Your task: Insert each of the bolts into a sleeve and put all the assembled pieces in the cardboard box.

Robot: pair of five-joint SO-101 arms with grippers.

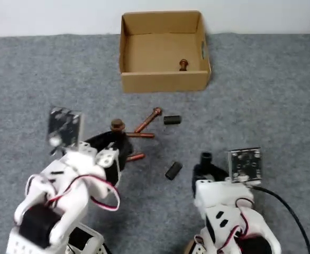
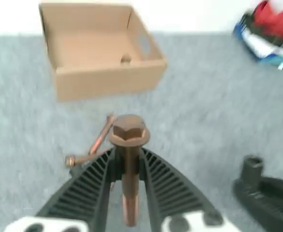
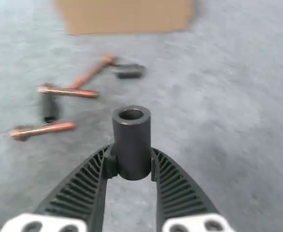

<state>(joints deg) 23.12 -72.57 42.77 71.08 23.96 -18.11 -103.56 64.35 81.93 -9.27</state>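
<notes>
Upright, head uppermost, the bolt stood clamped in the left gripper, whose jaws were closed on the shank just under the hexagonal head. The shank ran down between the jaws toward the table. The sleeve stood much the same way in the right gripper, jaws closed on its lower half and its open bore facing up.

From above, the sleeve lay well apart from the bolt, off to the bolt's right, with the two long axes roughly parallel. By my judgement the mating turned on that: the bolt's tip pointed down and the sleeve's bore faced up, so the sleeve need only come under the bolt, with no turning round.

Between the arms and the cardboard box, three loose bolts and three loose sleeves lay on the grey table. One assembled piece already sat in the box.

The bolt's tip was blurred. The sleeve's lower end showed between the jaws.
</notes>
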